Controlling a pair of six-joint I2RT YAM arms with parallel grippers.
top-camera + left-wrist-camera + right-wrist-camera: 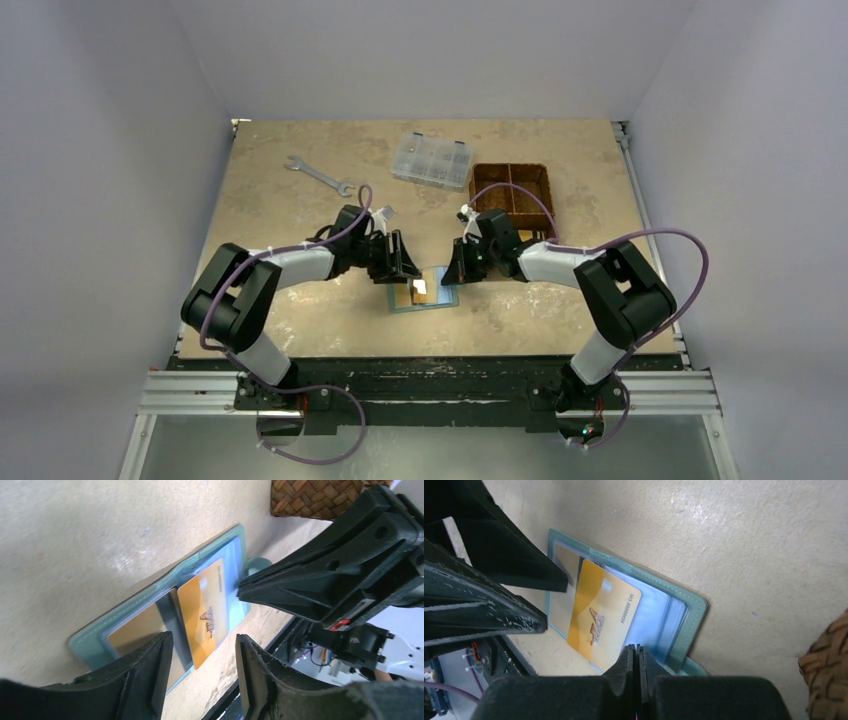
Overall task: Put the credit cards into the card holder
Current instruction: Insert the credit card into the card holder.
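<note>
- Left gripper [204,642]: jaws apart, nothing held, poised just over the near end of the card.
- Orange card [202,611]: loose and askew on the open holder [82,645], just ahead of the left fingertips. Whether any edge sits in a pocket cannot be told.
- Right gripper [637,651]: fingers pressed together, tip resting on the holder's clear pockets, just beside the card.
- Risk: the card is unpinned, so a crooked left push may ride it over the pocket mouth or off the holder. If the right tip slips, the holder skids.
</note>
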